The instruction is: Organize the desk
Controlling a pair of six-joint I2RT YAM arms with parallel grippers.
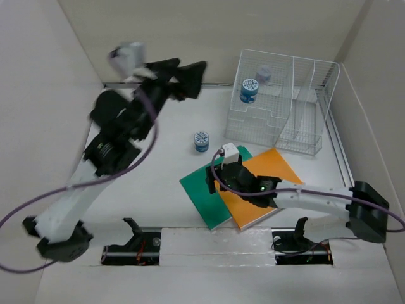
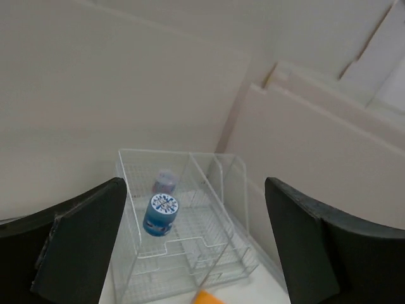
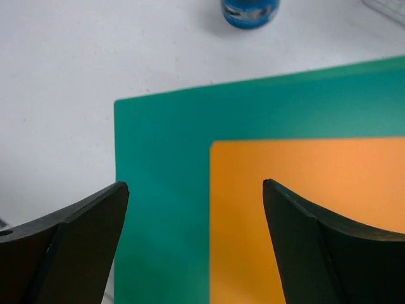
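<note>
Across the white bench (image 1: 158, 164), which fills the floor of the scene between pale beige wall panels (image 1: 209, 31), the things sit mostly in the right half. A white wire-mesh rack (image 1: 285, 107) stands at the back right, near the corner of the walls. In its left compartment a blue jar with a patterned lid (image 1: 250, 90) stands upright, with a second, paler jar (image 1: 264, 73) just behind it. The left wrist view shows the same pair, the blue jar (image 2: 161, 215) in front of the pale one (image 2: 164, 182). Another small blue jar (image 1: 201, 141) stands alone on the bench in front of the rack's left corner, well apart from it. Near the middle, a green folder (image 1: 202, 190) lies flat and skewed, and an orange folder (image 1: 275, 171) lies over its right part. The right tool (image 1: 214, 179) is low over these folders, its fingers spread wide with nothing between them. Its own camera looks down at a slant on the green sheet (image 3: 164, 158), the orange sheet (image 3: 304, 209) and bare bench (image 3: 57, 63). The fingertips do not touch the folders. The left tool (image 1: 193, 79) is raised high at the back left, blurred, aimed toward the rack, its fingers also spread and empty (image 2: 195, 190).
</note>
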